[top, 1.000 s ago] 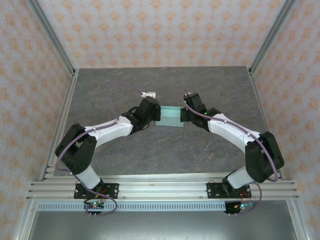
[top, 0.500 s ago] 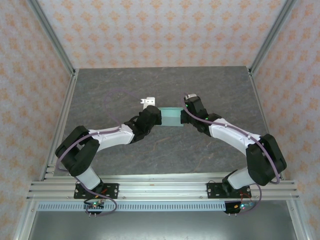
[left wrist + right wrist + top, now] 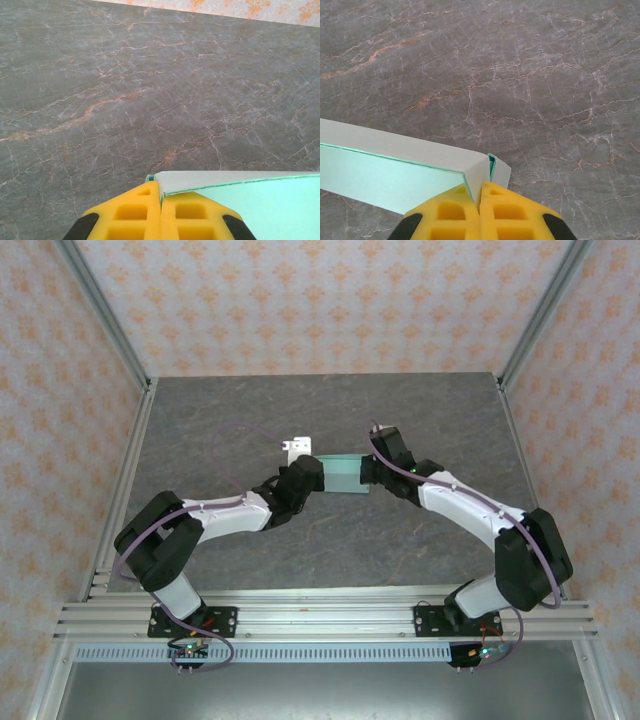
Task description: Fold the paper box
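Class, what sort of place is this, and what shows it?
Probably a robotics lab test cell: a left arm and right arm bolted to an aluminium rail, a stone-patterned table walled by patterned panels, and a mint paper box pinched by the left tool and right tool.

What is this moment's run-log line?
paper box: partly folded | left jaws: shut on its left edge | right jaws: shut on its right corner
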Robot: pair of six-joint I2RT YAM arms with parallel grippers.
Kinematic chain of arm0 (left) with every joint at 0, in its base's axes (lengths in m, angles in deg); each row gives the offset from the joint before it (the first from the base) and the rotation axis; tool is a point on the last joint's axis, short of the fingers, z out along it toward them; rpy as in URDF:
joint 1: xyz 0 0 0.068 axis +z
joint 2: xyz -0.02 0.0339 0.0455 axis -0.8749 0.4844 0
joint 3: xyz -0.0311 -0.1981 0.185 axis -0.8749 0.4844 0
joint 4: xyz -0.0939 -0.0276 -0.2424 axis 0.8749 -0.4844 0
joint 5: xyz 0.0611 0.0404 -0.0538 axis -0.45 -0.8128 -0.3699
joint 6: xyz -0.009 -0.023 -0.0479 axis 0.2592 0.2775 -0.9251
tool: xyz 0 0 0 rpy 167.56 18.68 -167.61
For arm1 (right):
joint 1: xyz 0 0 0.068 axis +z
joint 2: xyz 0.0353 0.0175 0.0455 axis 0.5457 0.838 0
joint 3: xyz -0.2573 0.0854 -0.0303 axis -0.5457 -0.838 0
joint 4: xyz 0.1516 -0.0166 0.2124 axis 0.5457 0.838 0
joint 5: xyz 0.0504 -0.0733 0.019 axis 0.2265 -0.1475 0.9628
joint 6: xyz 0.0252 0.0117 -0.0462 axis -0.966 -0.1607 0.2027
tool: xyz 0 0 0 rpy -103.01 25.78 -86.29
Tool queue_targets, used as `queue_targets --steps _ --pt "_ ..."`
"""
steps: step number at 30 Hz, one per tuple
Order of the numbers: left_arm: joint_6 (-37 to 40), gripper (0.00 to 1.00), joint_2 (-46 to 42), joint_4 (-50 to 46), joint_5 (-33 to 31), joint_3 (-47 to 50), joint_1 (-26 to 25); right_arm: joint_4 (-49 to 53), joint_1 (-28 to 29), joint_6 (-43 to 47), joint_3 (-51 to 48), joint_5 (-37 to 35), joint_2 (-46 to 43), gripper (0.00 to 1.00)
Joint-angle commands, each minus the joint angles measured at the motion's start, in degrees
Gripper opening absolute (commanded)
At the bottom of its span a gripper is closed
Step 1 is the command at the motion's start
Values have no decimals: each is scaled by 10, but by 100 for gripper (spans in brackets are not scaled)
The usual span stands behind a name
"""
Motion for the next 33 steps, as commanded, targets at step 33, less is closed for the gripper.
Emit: queue_targets --steps 33 --pt "9 0 0 -118 -56 23 -10 118 -11 -26 55 -70 58 3"
